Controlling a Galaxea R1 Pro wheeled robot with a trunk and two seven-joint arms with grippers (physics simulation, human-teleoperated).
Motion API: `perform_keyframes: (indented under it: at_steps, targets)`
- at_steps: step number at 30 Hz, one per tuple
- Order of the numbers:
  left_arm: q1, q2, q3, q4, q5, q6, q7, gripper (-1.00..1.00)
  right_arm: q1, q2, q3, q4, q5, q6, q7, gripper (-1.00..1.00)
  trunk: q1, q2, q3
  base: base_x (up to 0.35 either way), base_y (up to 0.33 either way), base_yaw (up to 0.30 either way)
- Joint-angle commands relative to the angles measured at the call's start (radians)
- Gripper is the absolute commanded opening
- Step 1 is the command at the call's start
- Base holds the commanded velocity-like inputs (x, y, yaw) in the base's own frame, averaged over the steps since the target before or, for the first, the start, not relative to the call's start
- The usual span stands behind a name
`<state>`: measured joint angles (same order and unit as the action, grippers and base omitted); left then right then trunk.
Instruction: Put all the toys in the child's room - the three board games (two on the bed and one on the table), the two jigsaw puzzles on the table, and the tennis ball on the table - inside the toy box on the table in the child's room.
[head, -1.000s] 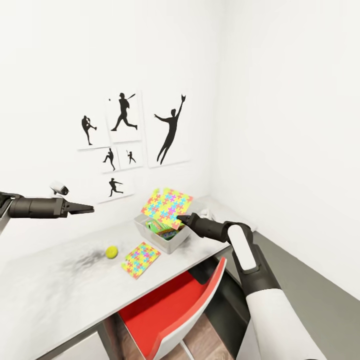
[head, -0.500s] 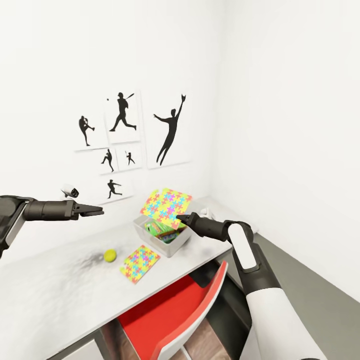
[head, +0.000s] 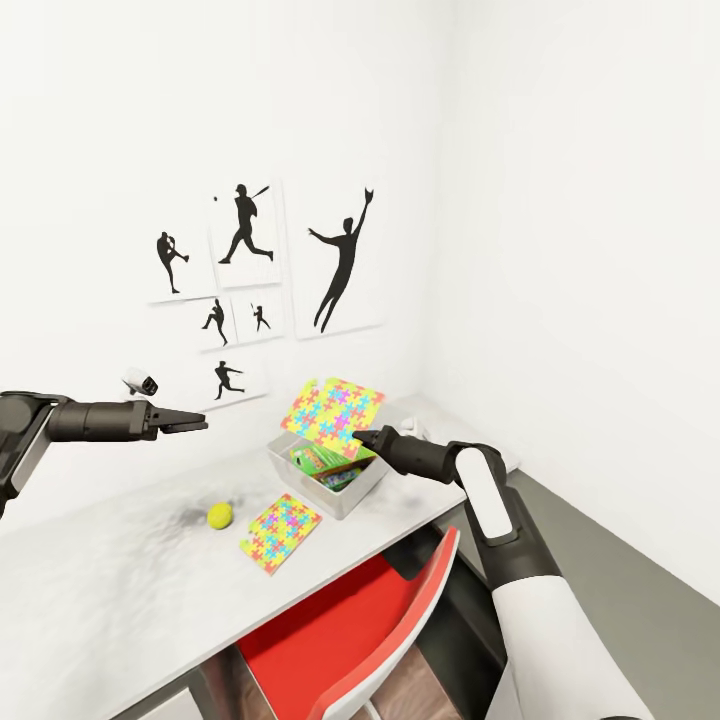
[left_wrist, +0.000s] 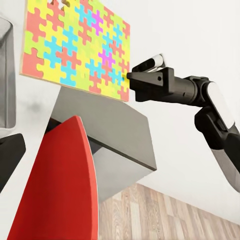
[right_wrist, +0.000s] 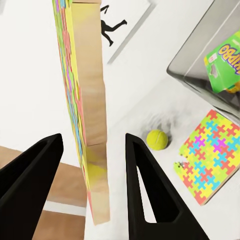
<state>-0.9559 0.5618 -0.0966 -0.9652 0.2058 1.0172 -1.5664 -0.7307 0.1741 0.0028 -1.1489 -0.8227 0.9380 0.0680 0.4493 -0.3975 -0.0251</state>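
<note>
My right gripper (head: 362, 437) is shut on one jigsaw puzzle (head: 334, 412), holding it tilted in the air above the grey toy box (head: 345, 494); the right wrist view shows this puzzle (right_wrist: 90, 115) edge-on between the fingers (right_wrist: 142, 185). A green board game (head: 318, 460) lies inside the box. The second jigsaw puzzle (head: 280, 522) lies flat on the white table (head: 110, 590), with the tennis ball (head: 220, 515) just left of it. My left gripper (head: 200, 425) hovers above the table's left part, holding nothing, its fingers wide apart. The bed is out of view.
A red chair (head: 345, 625) is tucked under the table's front edge. The lower side desk (left_wrist: 112, 137) adjoins the table on the right, by the room's corner. Framed sports silhouettes (head: 260, 290) are on the wall behind.
The head camera has shifted slightly. My left gripper moved right over the table a second ago and has since stayed still. The right gripper keeps holding the puzzle over the box.
</note>
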Motion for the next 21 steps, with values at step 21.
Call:
perform_keyframes:
  at_steps: [21]
  targets:
    - [-0.001,0.001,-0.003,0.000,0.001,0.011,-0.004,1.00,-0.001,0.000,-0.001,0.000,0.010,0.003,0.007,-1.00,0.001,-0.002,-0.002,0.021,0.000,0.000]
